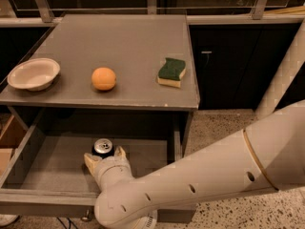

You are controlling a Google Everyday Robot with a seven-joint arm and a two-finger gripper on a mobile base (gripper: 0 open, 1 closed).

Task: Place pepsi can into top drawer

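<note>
End effector [105, 155] straddles pepsi can [103, 146] in top drawer [50, 168].

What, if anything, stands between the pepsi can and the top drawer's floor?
Nothing visible. The gripper straddles the pepsi can inside the open top drawer; the orange, sponge and bowl sit on the tabletop above.

Grey tabletop [128, 37]: white bowl [33, 73] at left edge, orange [103, 78] mid-front, green-topped sponge [171, 72] right. Gripper [105, 154] below, inside open top drawer [47, 166], at pepsi can [103, 146].
</note>
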